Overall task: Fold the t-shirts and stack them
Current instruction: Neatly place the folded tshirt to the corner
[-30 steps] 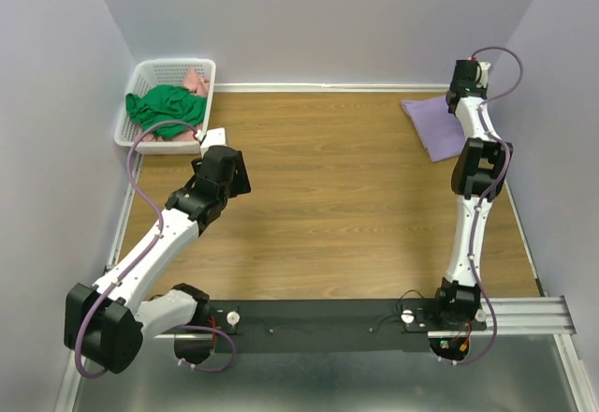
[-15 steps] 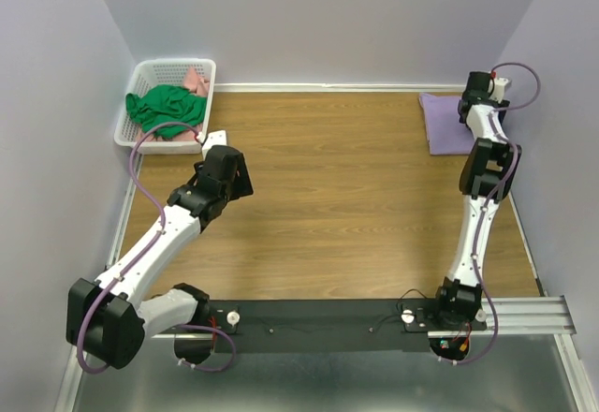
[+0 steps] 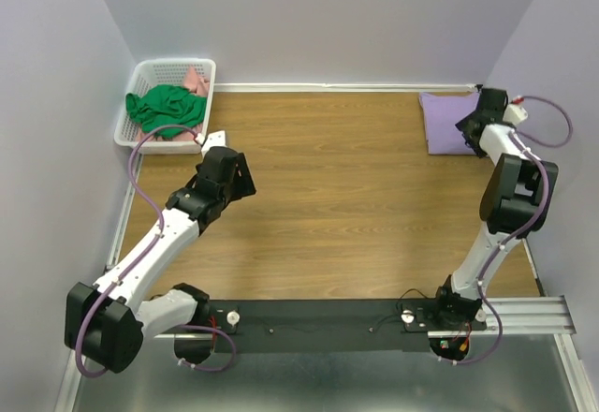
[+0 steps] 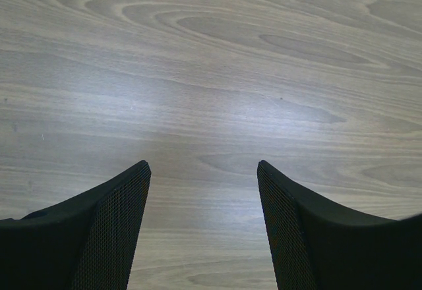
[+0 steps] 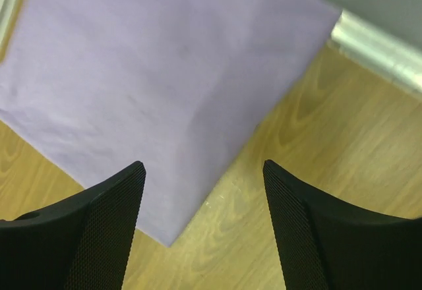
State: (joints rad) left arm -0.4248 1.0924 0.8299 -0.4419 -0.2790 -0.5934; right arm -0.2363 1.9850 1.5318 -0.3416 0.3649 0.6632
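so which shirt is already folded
The purple shirt, lying flat and squared on the table at far right; the green shirt and pink shirt sit crumpled in the white basket.

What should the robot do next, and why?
Probably move the left end effector to the basket and take the green shirt. The purple shirt already lies folded in the far right corner, while the left end effector is open over bare table and the basket holds crumpled shirts.
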